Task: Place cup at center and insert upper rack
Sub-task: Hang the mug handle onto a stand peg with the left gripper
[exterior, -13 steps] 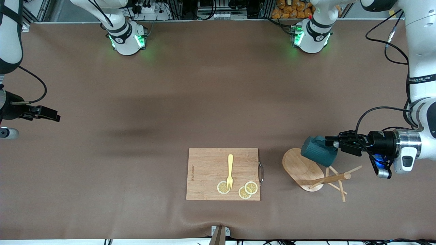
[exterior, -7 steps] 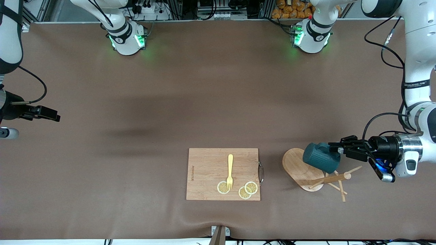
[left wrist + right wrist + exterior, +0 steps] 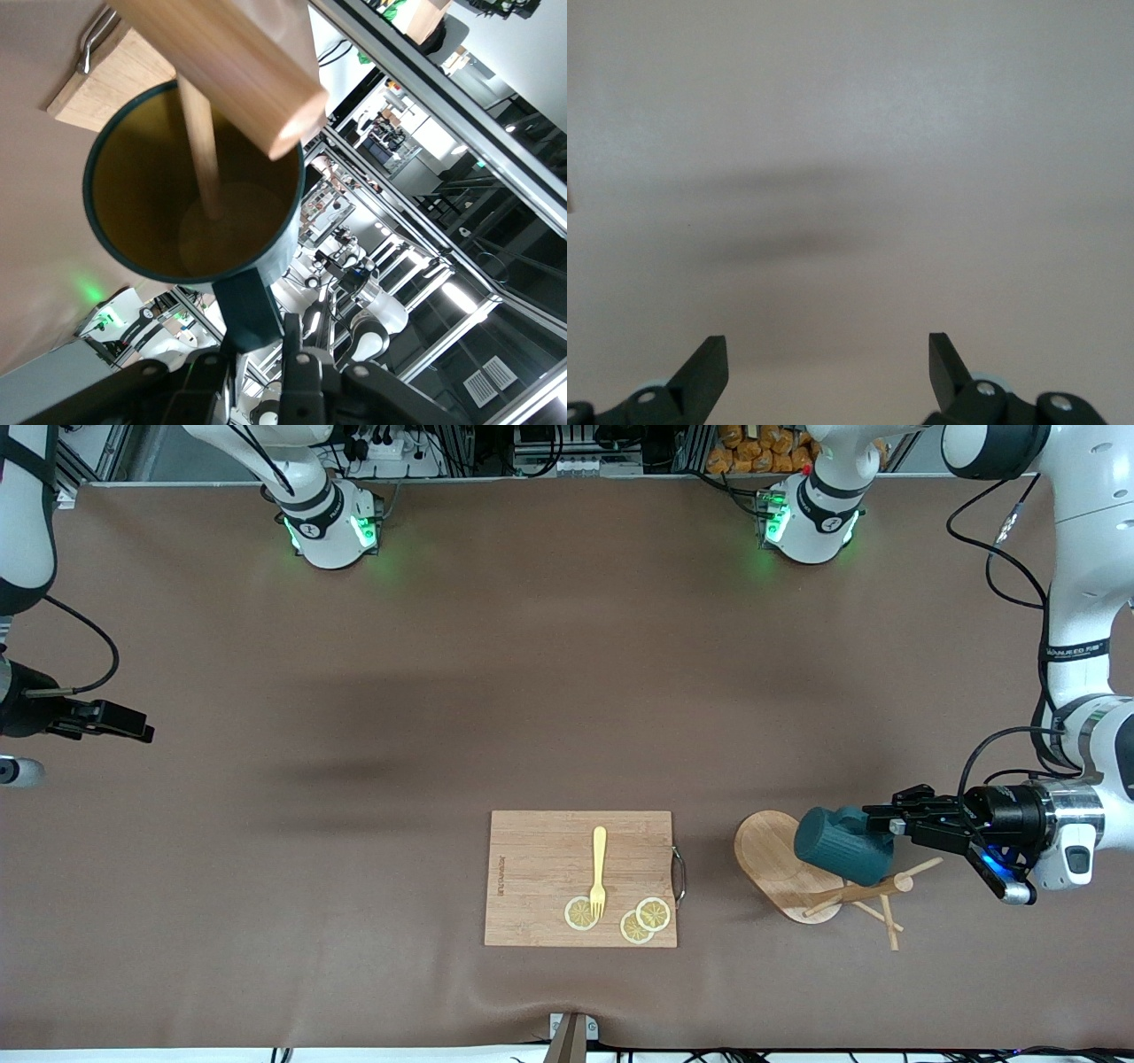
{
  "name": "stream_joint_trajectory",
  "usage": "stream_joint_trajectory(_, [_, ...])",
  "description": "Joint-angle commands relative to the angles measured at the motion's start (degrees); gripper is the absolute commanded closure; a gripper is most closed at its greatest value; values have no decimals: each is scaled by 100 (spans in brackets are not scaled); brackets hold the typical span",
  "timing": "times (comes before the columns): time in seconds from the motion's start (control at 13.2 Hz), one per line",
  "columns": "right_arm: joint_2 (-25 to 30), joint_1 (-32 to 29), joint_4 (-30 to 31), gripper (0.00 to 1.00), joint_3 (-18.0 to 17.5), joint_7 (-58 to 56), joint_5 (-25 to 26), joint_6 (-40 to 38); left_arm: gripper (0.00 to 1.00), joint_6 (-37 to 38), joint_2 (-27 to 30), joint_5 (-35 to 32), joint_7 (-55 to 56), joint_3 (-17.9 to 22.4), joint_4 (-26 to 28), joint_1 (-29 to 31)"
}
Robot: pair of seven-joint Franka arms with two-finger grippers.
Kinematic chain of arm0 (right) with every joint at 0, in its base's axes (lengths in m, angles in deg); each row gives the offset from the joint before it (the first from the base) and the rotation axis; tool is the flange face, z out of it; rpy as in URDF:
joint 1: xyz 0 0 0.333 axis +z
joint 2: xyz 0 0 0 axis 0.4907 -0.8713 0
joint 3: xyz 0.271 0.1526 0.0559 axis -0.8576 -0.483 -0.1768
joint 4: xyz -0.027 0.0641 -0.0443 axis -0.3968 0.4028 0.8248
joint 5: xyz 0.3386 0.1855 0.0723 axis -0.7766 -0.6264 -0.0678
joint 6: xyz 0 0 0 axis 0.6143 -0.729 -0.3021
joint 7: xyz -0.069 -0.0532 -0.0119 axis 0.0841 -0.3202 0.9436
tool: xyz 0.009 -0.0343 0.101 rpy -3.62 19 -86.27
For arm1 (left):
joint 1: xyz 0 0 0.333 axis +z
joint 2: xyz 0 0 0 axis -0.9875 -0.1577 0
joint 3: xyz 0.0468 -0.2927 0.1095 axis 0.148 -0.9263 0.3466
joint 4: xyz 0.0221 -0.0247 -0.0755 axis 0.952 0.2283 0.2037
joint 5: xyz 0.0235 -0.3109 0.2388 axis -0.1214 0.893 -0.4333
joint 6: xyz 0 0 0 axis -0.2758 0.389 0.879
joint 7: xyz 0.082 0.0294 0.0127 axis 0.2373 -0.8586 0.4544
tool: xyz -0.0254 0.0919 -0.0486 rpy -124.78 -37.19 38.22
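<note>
- The right gripper hangs over bare table at the right arm's end, its fingers spread wide with nothing between them; that arm just waits.
- A wooden cutting board lies on the table, close to the front camera, with a yellow fork and three lemon slices on it, the fork's tines resting on one slice.
- Beside the board, toward the left arm's end, the upper rack stands upright, oval base flat on the table, post rising toward the front camera, pegs sticking out from it.
- The cup is held on its side at the top of the standing rack, in front of the base and by the post; in the left wrist view a peg reaches into its yellowish inside.
- The left gripper is pinched tight on the cup's handle, at the top of the rack.
</note>
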State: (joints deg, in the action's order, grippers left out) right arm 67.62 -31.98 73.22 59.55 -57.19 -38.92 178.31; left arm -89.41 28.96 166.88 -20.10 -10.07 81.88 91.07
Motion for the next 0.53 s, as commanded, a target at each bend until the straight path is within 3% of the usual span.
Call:
stream_joint_trajectory(0.0, [-63,-66,-194,0,-51,40,17,-55,100,91,-81,191,-125,43,-41,31])
stream_joint_trajectory(0.45, [-72,-66,-194,0,-51,31,17,-55,100,82,-169,279,-477,43,-32,23])
